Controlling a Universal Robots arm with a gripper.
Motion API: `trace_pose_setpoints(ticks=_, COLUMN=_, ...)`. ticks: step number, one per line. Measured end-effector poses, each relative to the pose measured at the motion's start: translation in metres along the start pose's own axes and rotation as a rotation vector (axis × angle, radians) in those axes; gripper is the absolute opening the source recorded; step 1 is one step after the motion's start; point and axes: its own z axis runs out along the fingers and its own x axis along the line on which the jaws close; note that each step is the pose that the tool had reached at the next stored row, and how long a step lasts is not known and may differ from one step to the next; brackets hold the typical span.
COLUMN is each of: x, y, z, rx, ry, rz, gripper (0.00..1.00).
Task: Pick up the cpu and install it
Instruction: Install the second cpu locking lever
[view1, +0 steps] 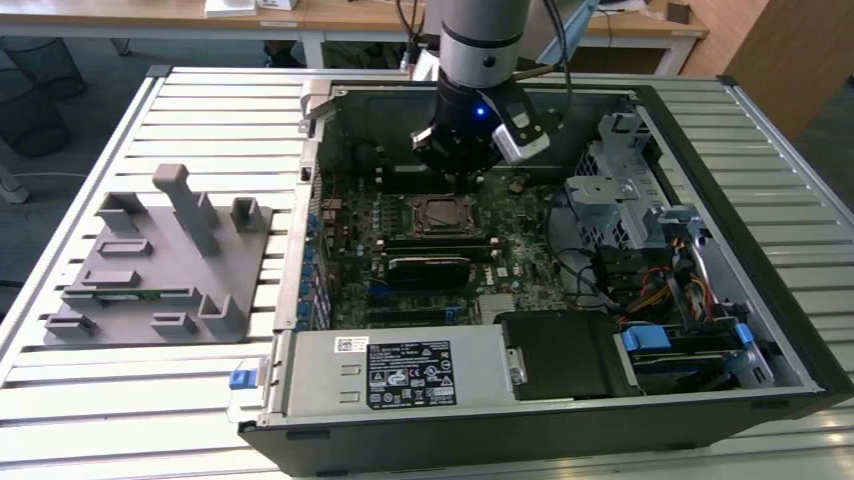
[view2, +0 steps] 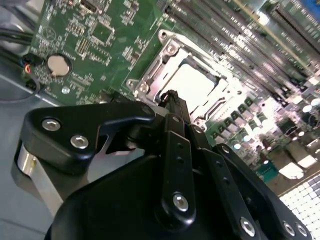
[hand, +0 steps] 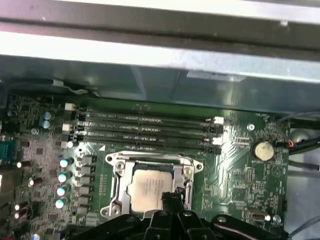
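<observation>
The cpu is a silver-grey square lying flat inside the metal socket frame on the green motherboard; it also shows in the second wrist view as the cpu. My gripper hangs just above the edge of the cpu, fingers pressed together with nothing between them. In the second wrist view the gripper ends in a thin black tip over the socket's rim. In the exterior view the gripper stands inside the open computer case, a little behind the socket with the cpu.
Memory slots run beside the socket. A coin battery sits on the board. A black block lies in front of the socket. The drive cage and cables crowd the exterior view's right. A grey fixture stands outside the case.
</observation>
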Motion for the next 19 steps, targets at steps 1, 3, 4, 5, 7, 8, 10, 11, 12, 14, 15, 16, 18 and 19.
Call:
trace_pose_setpoints(ticks=1, x=0.0001, y=-0.0012, z=-0.0002, rx=0.0037, ry=0.0004, rz=0.000, gripper=0.11)
trace_pose_setpoints(ticks=3, x=0.0004, y=-0.0050, z=-0.0001, rx=0.0063, ry=0.0004, rz=0.000, gripper=0.11)
trace_pose_setpoints(ticks=4, x=0.0006, y=-0.0069, z=-0.0002, rx=0.0070, ry=0.0006, rz=0.000, gripper=0.11)
trace_pose_setpoints(ticks=5, x=0.0007, y=-0.0086, z=-0.0002, rx=0.0075, ry=0.0005, rz=0.000, gripper=0.11)
trace_pose_setpoints(ticks=7, x=0.0010, y=-0.0127, z=-0.0002, rx=0.0080, ry=0.0005, rz=0.000, gripper=0.11)
trace_pose_setpoints(ticks=8, x=0.0011, y=-0.0144, z=-0.0002, rx=0.0080, ry=0.0005, rz=0.000, gripper=0.11)
trace_pose_setpoints(ticks=10, x=0.0013, y=-0.0173, z=-0.0002, rx=0.0083, ry=0.0006, rz=0.000, gripper=0.11)
trace_pose_setpoints(ticks=11, x=0.0014, y=-0.0187, z=-0.0001, rx=0.0082, ry=0.0006, rz=0.000, gripper=0.11)
trace_pose_setpoints(ticks=12, x=0.0015, y=-0.0202, z=0.0000, rx=0.0081, ry=0.0006, rz=0.000, gripper=0.11)
trace_pose_setpoints(ticks=14, x=0.0017, y=-0.0234, z=0.0003, rx=0.0081, ry=0.0005, rz=0.000, gripper=0.11)
trace_pose_setpoints(ticks=15, x=0.0018, y=-0.0243, z=0.0005, rx=0.0081, ry=0.0005, rz=0.000, gripper=0.11)
trace_pose_setpoints(ticks=16, x=0.0019, y=-0.0247, z=0.0006, rx=0.0082, ry=0.0006, rz=0.000, gripper=0.11)
trace_pose_setpoints(ticks=18, x=0.0021, y=-0.0262, z=0.0009, rx=0.0082, ry=0.0006, rz=0.000, gripper=0.11)
trace_pose_setpoints(ticks=19, x=0.0022, y=-0.0272, z=0.0010, rx=0.0082, ry=0.0006, rz=0.000, gripper=0.11)
